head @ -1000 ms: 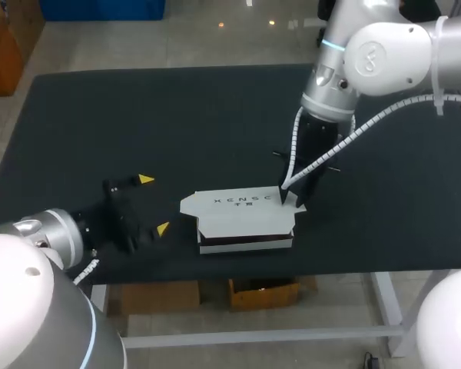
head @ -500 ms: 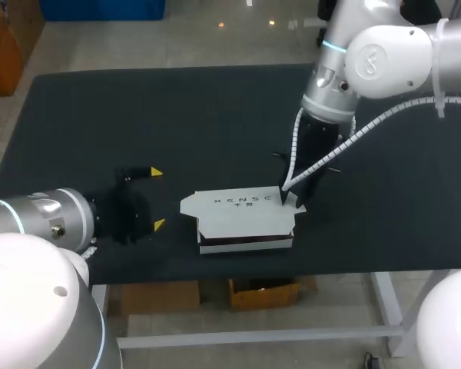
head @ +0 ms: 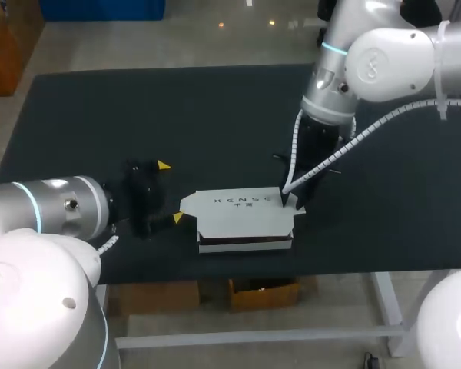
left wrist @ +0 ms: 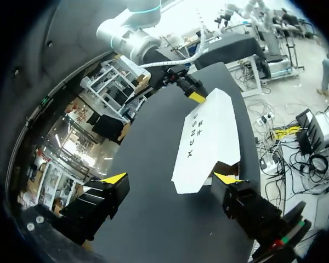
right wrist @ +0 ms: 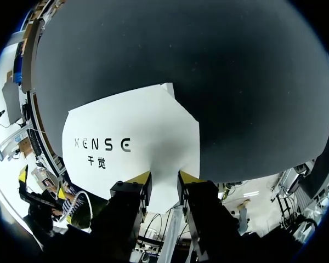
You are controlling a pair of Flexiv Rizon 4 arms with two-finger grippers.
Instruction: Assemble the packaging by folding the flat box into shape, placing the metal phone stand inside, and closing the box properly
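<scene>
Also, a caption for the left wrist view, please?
Open left hand at the white box; right hand is at its far end.

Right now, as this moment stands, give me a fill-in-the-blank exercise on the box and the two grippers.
1. The box lying on the dark table is ____ in colour.
2. The gripper over the lid at one end of the box belongs to the ____ arm.
3. The left gripper, at the box's other end, has its fingers ____.
Missing words: white; right; open.
</scene>
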